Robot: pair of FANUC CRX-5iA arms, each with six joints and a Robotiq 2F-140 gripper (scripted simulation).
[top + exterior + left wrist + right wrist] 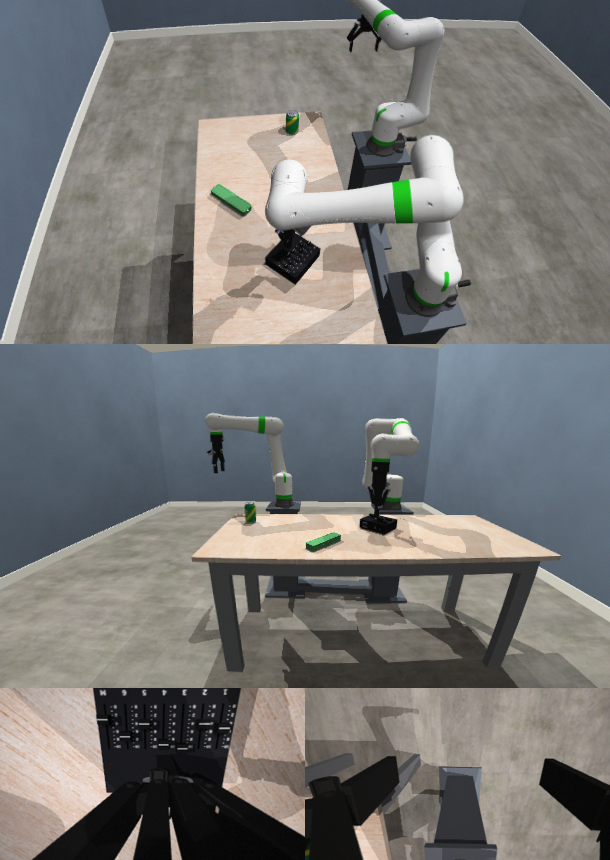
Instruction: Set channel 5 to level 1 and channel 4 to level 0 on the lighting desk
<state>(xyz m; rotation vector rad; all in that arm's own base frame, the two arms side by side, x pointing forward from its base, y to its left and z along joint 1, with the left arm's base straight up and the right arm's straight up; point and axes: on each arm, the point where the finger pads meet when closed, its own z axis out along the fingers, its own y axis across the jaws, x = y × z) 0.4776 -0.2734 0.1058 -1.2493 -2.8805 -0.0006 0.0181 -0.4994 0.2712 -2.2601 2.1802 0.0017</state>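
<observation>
1. Desk [300, 270] [378, 524] [126, 770]: on table [220, 150] [450, 546], beneath left gripper [286, 244] [376, 513] [159, 775].
2. Left jaws: clenched, grasping nothing.
3. Right gripper [364, 49] [219, 470] [470, 774]: jaws released, beyond table edge.
4. Fader 5 [144, 724]: near mark 4.
5. Fader 4 [163, 745]: near 10 end.

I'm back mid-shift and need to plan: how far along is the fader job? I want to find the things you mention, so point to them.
Done: neither target yet. In hand: the left pincer [287, 245] [377, 514] [163, 765], shut and empty, is at the lighting desk [300, 267] [378, 525] [126, 765]. Left: the channel 5 fader [144, 724], near 4, needs 1; the channel 4 fader [163, 745], near the 10 end, needs 0.
</observation>
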